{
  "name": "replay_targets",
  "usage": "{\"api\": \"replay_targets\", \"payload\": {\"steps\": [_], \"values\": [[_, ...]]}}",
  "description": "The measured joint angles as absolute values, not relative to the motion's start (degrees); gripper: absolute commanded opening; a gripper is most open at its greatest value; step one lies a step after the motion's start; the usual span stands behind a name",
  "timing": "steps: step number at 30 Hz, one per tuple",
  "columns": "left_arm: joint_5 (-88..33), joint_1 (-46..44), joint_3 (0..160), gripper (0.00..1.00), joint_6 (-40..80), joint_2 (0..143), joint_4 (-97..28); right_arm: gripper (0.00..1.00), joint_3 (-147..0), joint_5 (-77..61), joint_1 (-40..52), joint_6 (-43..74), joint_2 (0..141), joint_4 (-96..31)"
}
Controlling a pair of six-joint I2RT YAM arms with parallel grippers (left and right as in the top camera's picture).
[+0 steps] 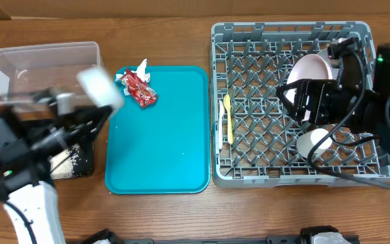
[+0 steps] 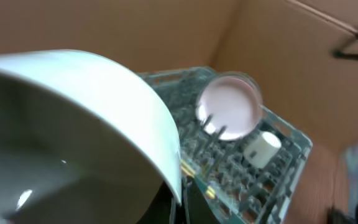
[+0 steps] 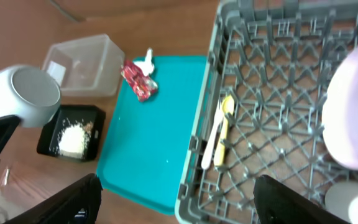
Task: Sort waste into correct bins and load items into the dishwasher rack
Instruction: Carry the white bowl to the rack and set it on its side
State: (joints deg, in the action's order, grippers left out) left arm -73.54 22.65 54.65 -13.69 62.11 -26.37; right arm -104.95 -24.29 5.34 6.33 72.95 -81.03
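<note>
My left gripper (image 1: 80, 108) is shut on the rim of the small pale bowl (image 1: 100, 87) and holds it, tilted and blurred, above the teal tray's left edge; the black tray (image 1: 87, 166) holds white rice (image 1: 65, 160). The bowl fills most of the left half of the left wrist view (image 2: 73, 124). The crumpled red wrapper (image 1: 139, 89) and white napkin (image 1: 141, 68) lie at the teal tray's far left corner. The clear tub (image 1: 42, 68) looks empty. In the grey rack (image 1: 290, 30) stand a pale plate (image 1: 310, 71) and a white cup (image 1: 313, 142), with the fork (image 1: 221, 129) and yellow spoon (image 1: 227, 116). My right gripper (image 3: 179, 205) is open and empty above the rack.
The teal tray (image 1: 164, 142) lies between the bins and the rack. The right arm (image 1: 357, 95) covers the rack's right side. A cardboard wall (image 2: 291, 56) stands behind the rack in the left wrist view.
</note>
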Motion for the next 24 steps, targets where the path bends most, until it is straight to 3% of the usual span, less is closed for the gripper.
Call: {"api": "replay_targets", "payload": {"steps": [5,10,20,24], "values": [[-68.88,3.44,55.68,0.04,-3.33,64.66,-8.29,0.86,-104.95,-21.15,5.34,8.73,71.20,-78.39],[-65.93,-9.65,55.90,0.04,4.49,74.56,5.74,0.87,-104.95,-16.95,5.34,11.05,69.71,-77.32],[-63.42,-17.08,55.68,0.04,22.61,96.99,42.72,0.88,-104.95,-13.37,5.34,13.30,66.59,-76.51],[-61.39,-18.06,55.70,0.04,28.27,102.48,47.99,0.88,-104.95,-13.08,5.34,13.45,66.61,-76.71]]}}
